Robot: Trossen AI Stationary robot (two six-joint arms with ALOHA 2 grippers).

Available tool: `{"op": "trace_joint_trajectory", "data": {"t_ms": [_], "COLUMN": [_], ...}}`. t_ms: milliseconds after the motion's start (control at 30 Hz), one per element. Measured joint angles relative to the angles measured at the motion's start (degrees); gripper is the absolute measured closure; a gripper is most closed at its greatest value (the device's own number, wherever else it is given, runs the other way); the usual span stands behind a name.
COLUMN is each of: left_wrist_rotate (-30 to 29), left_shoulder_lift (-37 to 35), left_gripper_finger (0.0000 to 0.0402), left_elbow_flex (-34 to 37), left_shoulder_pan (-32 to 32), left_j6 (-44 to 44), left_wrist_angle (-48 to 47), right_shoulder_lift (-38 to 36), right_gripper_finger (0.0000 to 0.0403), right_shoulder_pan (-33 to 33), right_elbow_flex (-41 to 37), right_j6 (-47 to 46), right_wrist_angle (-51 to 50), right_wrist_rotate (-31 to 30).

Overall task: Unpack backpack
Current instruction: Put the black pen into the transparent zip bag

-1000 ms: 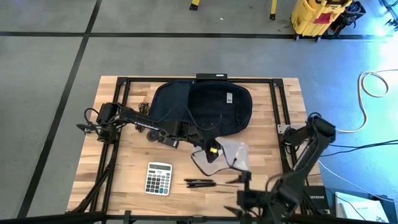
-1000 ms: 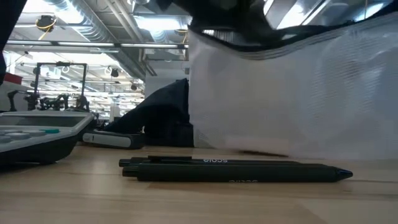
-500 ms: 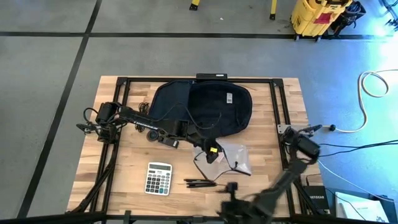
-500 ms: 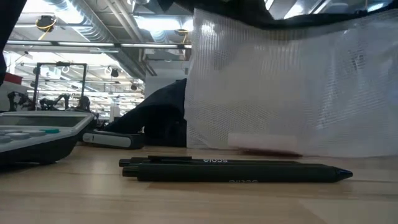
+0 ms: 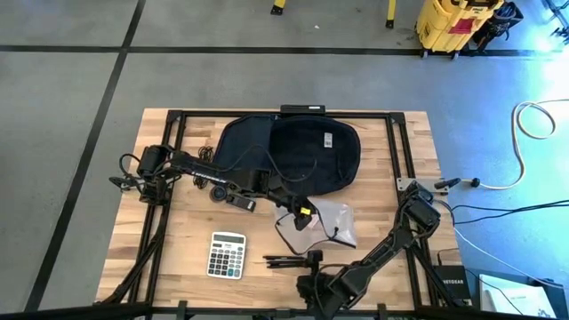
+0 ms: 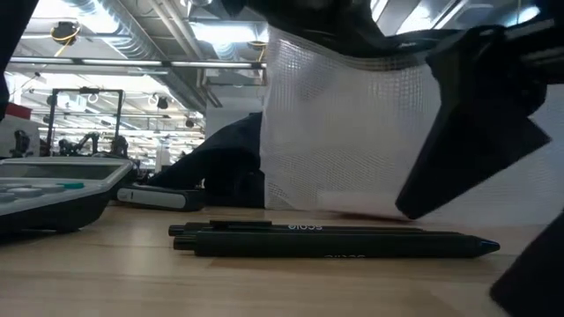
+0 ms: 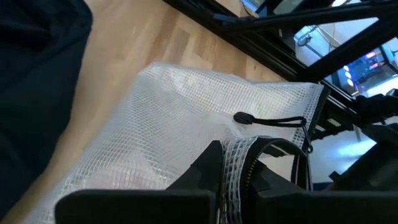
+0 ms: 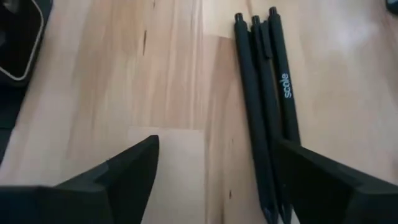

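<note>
The right gripper (image 8: pixel 214 180) is hovering with jaws open over the pens (image 8: pixel 267 106), whose long axis is running straight ahead between them. The left gripper (image 5: pixel 298 216) is clamping the mesh pouch (image 5: pixel 331 222) beside the backpack (image 5: pixel 289 153).

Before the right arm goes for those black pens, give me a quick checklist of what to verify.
1. Right claw open, fingers apart above bare wood: ok.
2. Black pens lying together flat on the wooden table: ok.
3. Pens centred between the fingers: not ok, they sit toward one finger.
4. Left claw shut on the white mesh pouch: ok.
5. Grey calculator apart from the pens: ok.
6. Dark navy fabric backpack emptied: cannot tell.
</note>
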State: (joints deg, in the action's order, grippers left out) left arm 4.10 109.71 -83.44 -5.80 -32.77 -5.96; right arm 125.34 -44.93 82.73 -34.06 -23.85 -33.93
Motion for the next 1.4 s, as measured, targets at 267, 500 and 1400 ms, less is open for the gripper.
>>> {"op": "trace_joint_trajectory", "data": {"t_ms": [267, 500, 1400], "left_wrist_rotate": [-0.1, -0.24, 0.22], "left_shoulder_lift": [0.0, 0.0, 0.0], "left_gripper_finger": [0.0402, 0.0402, 0.0402], "left_elbow_flex": [0.0, 0.0, 0.02], "left_shoulder_pan": [-0.09, -0.24, -0.26], "left_j6": [0.2, 0.66, 1.33], "left_wrist_angle": [-0.84, -1.23, -1.22], "right_shoulder_lift": [-0.02, -0.16, -1.05], "right_gripper_finger": [0.0151, 0.0203, 0.0226], "right_shoulder_pan": [1.43, 4.15, 7.58], "right_elbow_flex": [-0.95, -1.48, -4.0], "right_j6": [4.32, 8.34, 8.91], "right_wrist_angle": [5.31, 8.74, 11.16], "right_wrist_rotate": [4.43, 9.41, 15.75]}}
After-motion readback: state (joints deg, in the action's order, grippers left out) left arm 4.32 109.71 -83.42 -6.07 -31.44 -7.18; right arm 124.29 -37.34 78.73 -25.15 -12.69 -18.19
